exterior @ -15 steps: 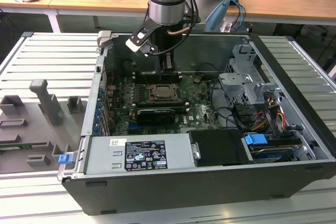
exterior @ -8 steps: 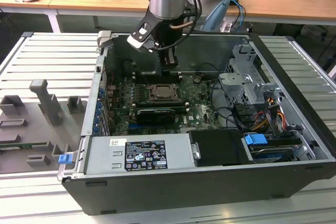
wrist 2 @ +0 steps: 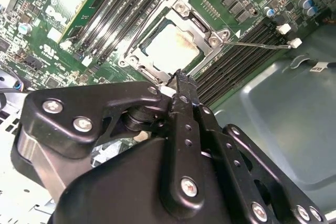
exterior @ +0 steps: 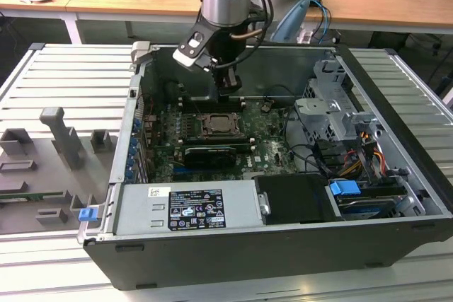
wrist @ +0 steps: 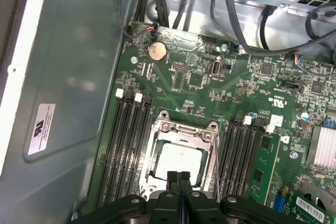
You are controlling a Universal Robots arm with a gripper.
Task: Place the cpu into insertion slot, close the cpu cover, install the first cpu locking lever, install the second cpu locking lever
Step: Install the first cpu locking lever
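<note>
- A ribbed, pale grey tabletop [exterior: 71,76] carries everything.
- An open black computer case [exterior: 283,256] lies flat across its middle.
- Grey moulded blocks [exterior: 60,136] stand at the exterior view's left, beside the case.

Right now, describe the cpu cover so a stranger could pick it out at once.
Inside the open computer case, find the green circuit board. On it, between two banks of long black memory slots, lies the cpu cover: the only square silver metal frame, its window showing the pale cpu.
</note>
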